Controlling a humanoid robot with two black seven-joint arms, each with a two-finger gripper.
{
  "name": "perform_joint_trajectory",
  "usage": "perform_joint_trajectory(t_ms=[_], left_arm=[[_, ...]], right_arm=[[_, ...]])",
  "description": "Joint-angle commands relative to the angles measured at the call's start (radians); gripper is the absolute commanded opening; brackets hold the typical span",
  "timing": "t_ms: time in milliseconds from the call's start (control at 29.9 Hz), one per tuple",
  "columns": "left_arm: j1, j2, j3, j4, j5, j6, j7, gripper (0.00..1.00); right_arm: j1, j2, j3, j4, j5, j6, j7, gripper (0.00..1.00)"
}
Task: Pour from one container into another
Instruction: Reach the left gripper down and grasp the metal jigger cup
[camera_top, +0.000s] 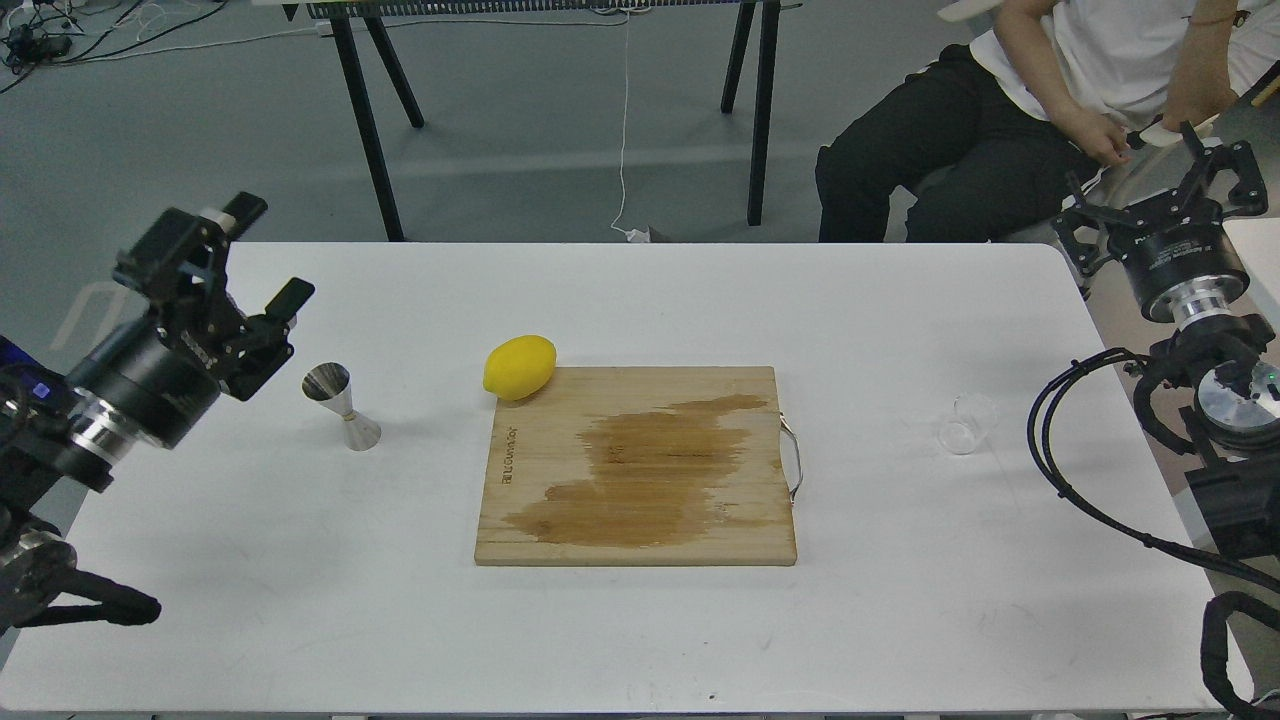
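- On the white table (640, 640), right side, we see the clear glass cup (967, 423) standing alone, well apart from the wooden cutting board (560, 520) and between the board's metal handle (793, 462) and our right arm.
- The cup sits below and to the left of our right gripper (1160, 190), which hangs above the table's far right corner; the two are well apart, no contact.
- Right gripper: fingers spread, nothing between them, touching nothing.
- On the left side of the table stands the steel jigger (343, 405), upright on its lower cone, wide mouth up, tilted slightly in appearance from this view.
- The jigger is just to the right of our left gripper (255, 250), slightly lower in the view; a gap shows between them, no contact.
- Left gripper: fingers apart, empty, raised over the table's left edge.
- A lemon (520, 367) rests at the board's far left corner, touching or overlapping its edge; it lies between jigger and cup, nearer the jigger.
- The board carries a broad dark wet-looking stain (650, 470) across its middle.
- A seated person (1010, 110) is beyond the table's far right edge.
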Motion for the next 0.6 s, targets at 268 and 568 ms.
perform_joint_trajectory(t_ms=[268, 568], left_arm=[[0.176, -0.078, 0.065, 0.036, 1.129, 0.257, 0.04, 0.95], [0.083, -0.296, 0.065, 0.469, 1.414, 0.393, 0.12, 0.93]], right_arm=[[-0.013, -0.019, 0.001, 0.0, 0.0, 0.0, -0.001, 1.0], [-0.019, -0.016, -0.008, 0.001, 0.0, 0.0, -0.002, 1.0]])
